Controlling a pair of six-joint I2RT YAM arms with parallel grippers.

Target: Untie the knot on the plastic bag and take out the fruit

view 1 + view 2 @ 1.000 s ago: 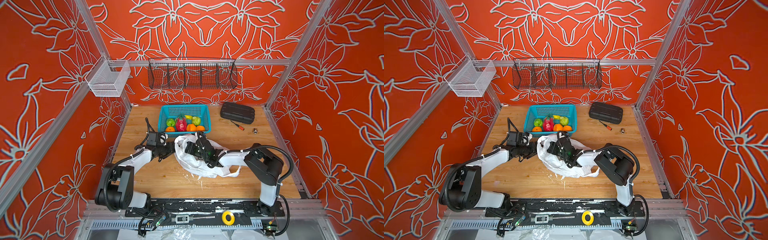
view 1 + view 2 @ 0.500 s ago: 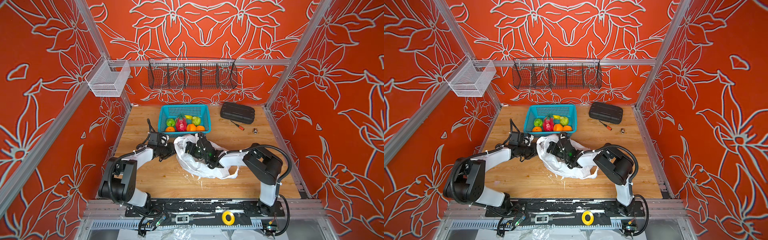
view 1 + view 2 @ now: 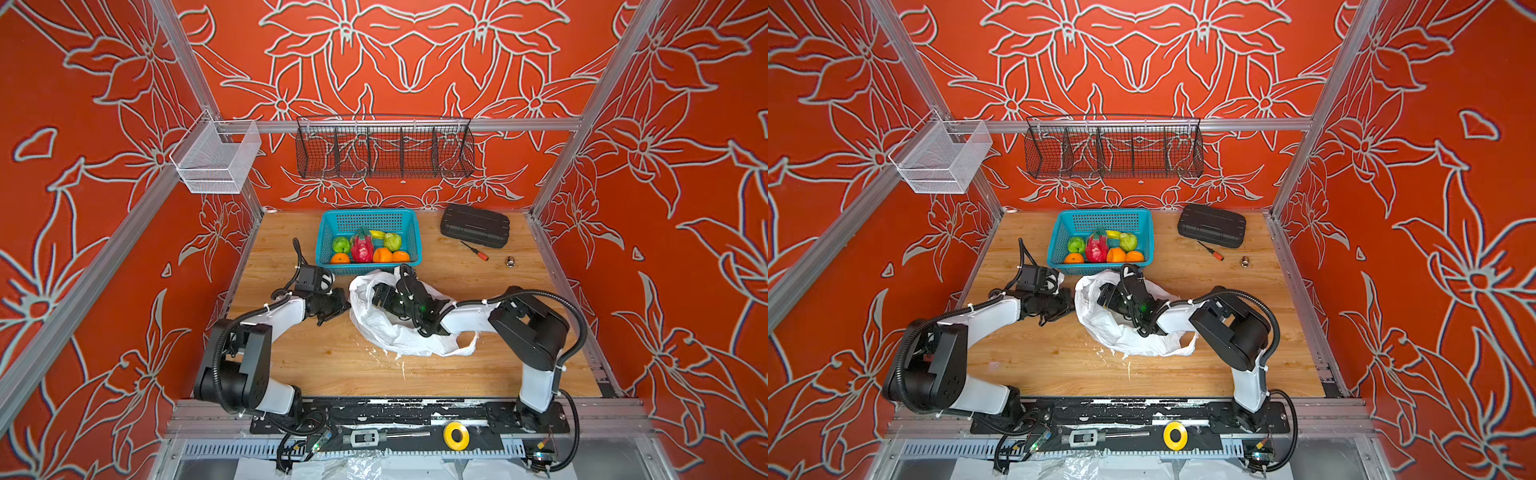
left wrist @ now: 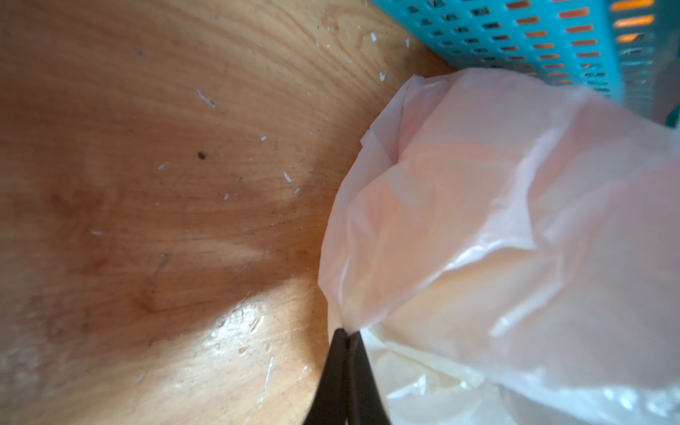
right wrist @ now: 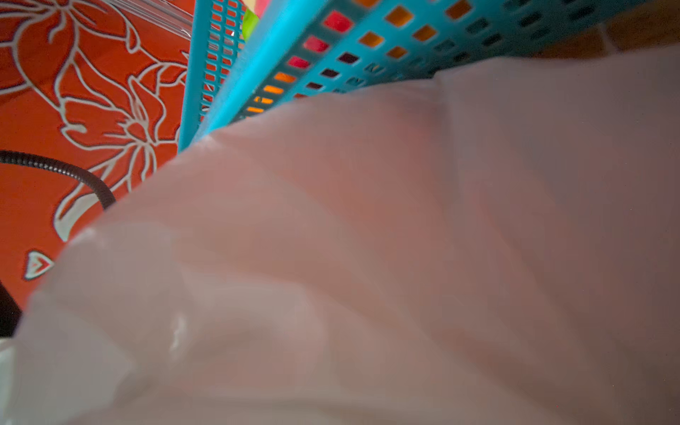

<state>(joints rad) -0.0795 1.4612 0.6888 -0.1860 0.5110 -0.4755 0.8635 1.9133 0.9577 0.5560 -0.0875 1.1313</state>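
The plastic bag (image 3: 399,336) (image 3: 1121,336) lies crumpled and open-mouthed on the wooden table, just in front of the teal basket (image 3: 370,216). My left gripper (image 3: 347,303) (image 4: 346,333) is shut on the bag's left rim, with thin film (image 4: 515,220) pinched at its tips. My right gripper (image 3: 380,295) (image 3: 1106,297) reaches into the bag's mouth. The bag's film (image 5: 368,257) covers the right wrist view, so its jaws are hidden. The fruit (image 3: 362,249) lies in the basket: oranges, green ones and a red-pink dragon fruit. The knot is not visible.
A black case (image 3: 474,225), a screwdriver (image 3: 473,250) and a small metal piece (image 3: 510,262) lie at the back right. A black wire basket (image 3: 384,147) and a white mesh basket (image 3: 216,160) hang on the walls. The teal basket's wall (image 4: 552,36) (image 5: 331,44) is close behind the bag.
My left gripper has barely moved at the bag's left rim. My right gripper has stayed inside the bag's mouth, barely shifting.
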